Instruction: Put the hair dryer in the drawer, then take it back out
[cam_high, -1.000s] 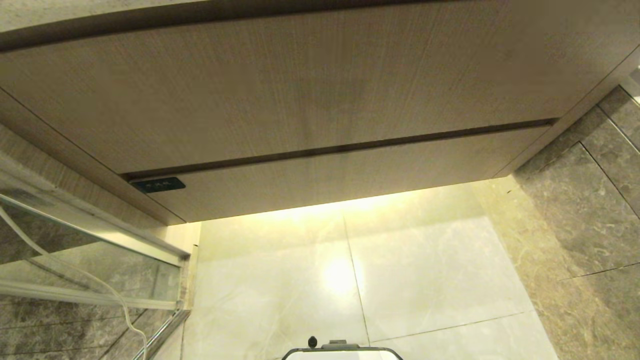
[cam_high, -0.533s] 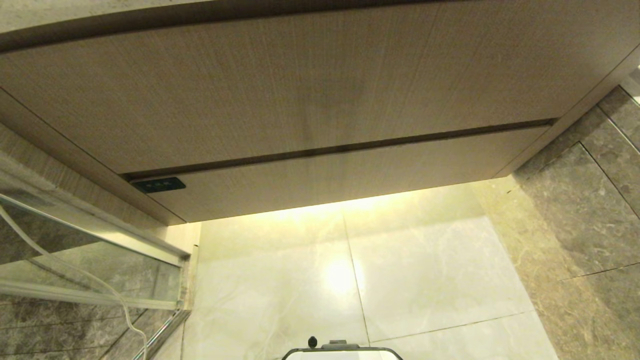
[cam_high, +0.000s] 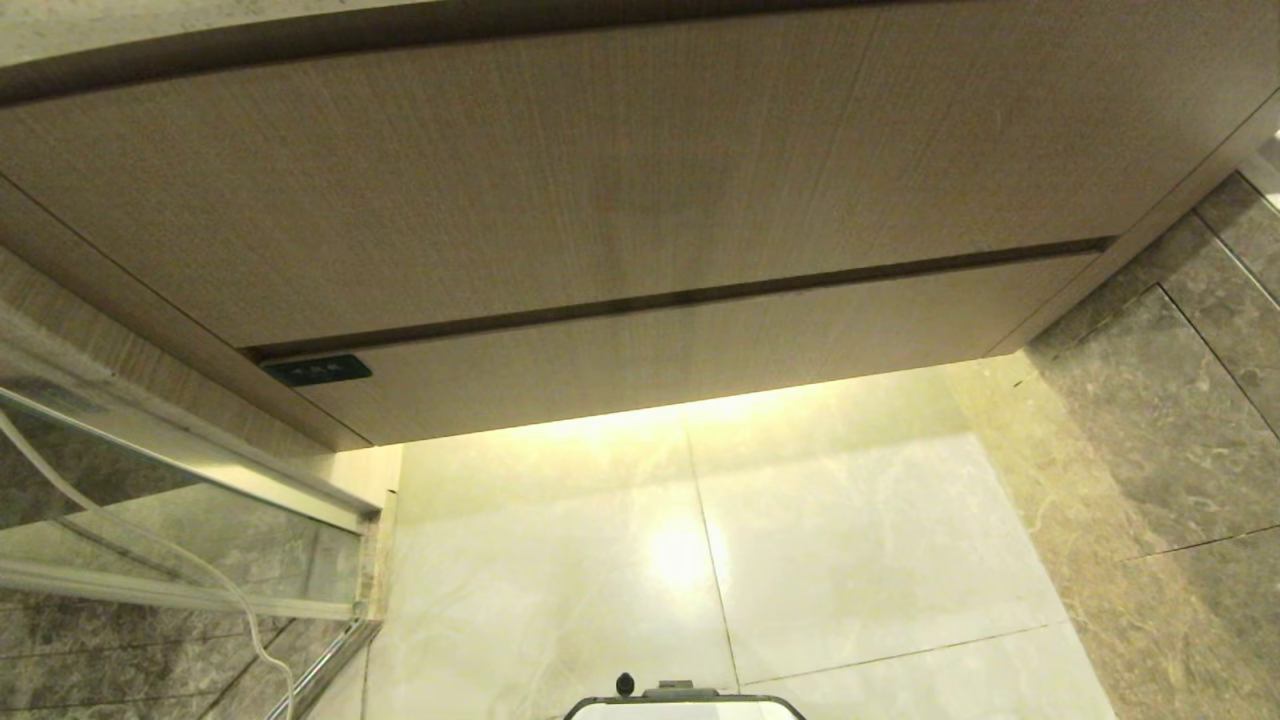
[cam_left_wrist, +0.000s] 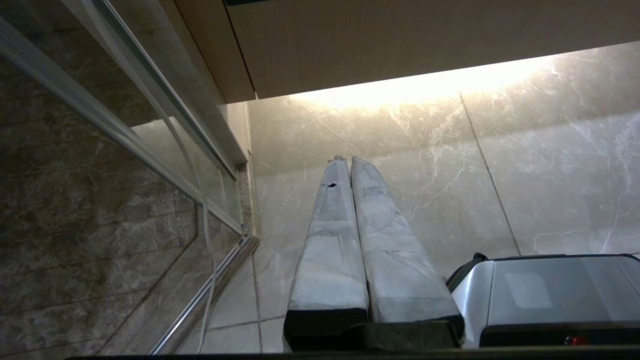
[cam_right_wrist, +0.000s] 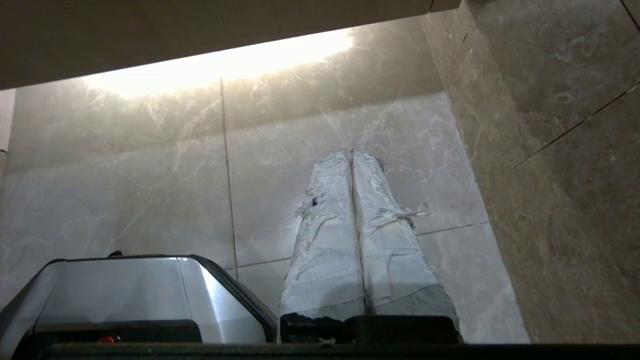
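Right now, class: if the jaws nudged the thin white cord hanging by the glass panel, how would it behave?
Probably floppy: the white cord hangs in a loose curve, so it would likely swing aside. Probably light, since it looks thin.

Two wood-grain fronts face the robot: one tall upper front panel and one short drawer front below it, with a single dark gap between them. One small dark plate sits at the left end of that gap. One white cord hangs at the left, in front of one glass panel. Two grippers show, the left gripper and the right gripper, each with two taped fingers pressed together. One silver robot base lies near.
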